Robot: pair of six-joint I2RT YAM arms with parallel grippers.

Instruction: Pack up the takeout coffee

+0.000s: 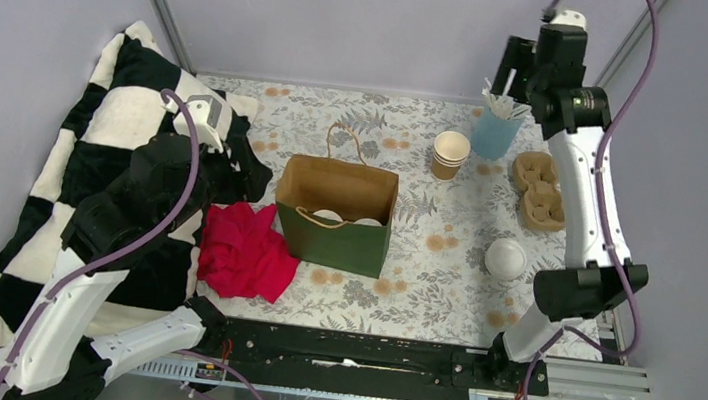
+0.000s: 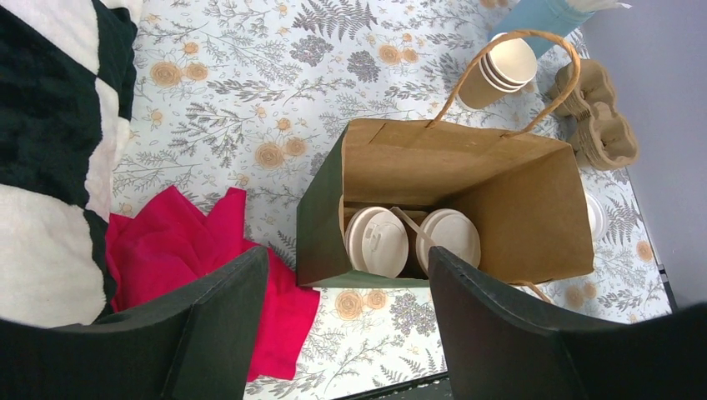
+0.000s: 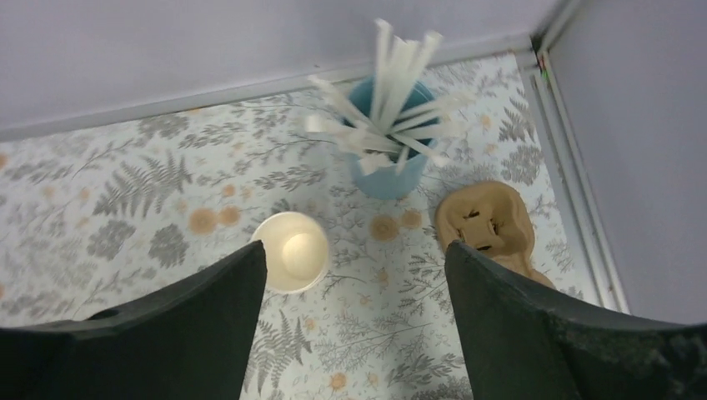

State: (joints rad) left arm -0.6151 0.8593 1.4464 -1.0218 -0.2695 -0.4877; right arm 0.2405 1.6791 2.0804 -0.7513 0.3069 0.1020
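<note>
Right gripper (image 3: 354,254) hangs spread and empty above the blue cup of sticks (image 3: 388,171) near the far right corner. Left gripper (image 2: 348,258), also spread, hovers to the left of the green bag (image 2: 321,225) mid-table, which holds 2 lidded coffee cups (image 2: 377,242). If a stick is wanted, descend straight and pinch only 1.

A blue cup (image 1: 495,134) of white sticks (image 3: 392,75) stands at the back of the floral surface (image 1: 420,288). Just right of the cup lie stacked cardboard carriers (image 1: 539,189). Well to its left are a red cloth (image 1: 244,248) and a checkered blanket (image 1: 83,159).
</note>
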